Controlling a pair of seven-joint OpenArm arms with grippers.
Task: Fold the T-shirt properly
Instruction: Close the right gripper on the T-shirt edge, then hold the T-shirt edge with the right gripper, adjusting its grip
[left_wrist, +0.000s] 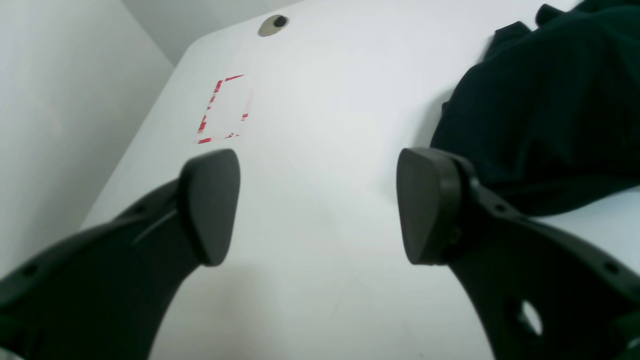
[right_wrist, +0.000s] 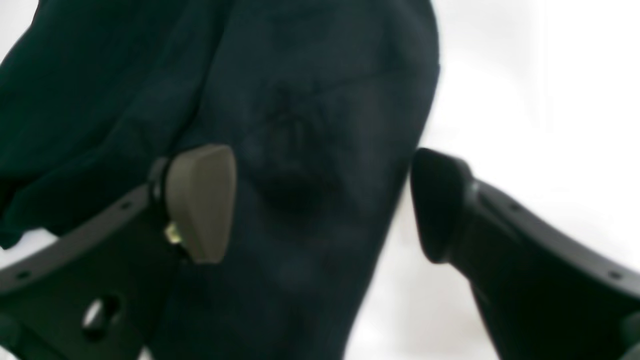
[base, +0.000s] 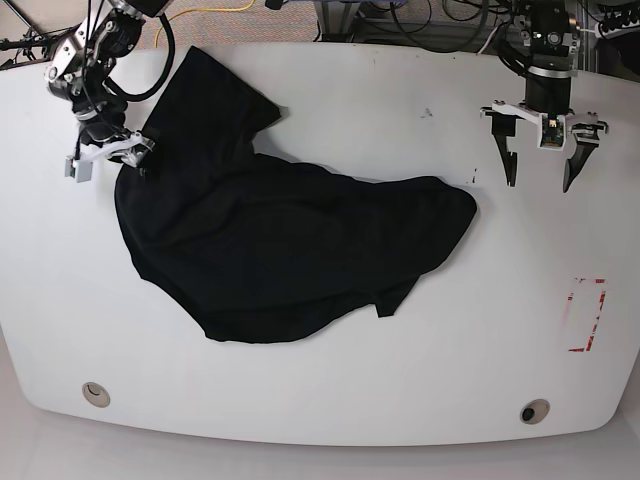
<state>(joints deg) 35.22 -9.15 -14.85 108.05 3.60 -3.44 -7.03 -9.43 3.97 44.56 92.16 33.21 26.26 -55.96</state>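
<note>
The black T-shirt lies crumpled and unfolded on the white table, left of centre, with one part reaching toward the back left. My right gripper is at the shirt's left edge. In the right wrist view it stands open, with dark shirt cloth lying between and below its fingers. My left gripper hangs open over bare table at the back right, clear of the shirt. In the left wrist view it holds nothing, and the shirt lies just beyond its right finger.
A red dashed rectangle is marked on the table near the right edge, also in the left wrist view. Two round holes sit near the front edge. Cables and equipment line the back.
</note>
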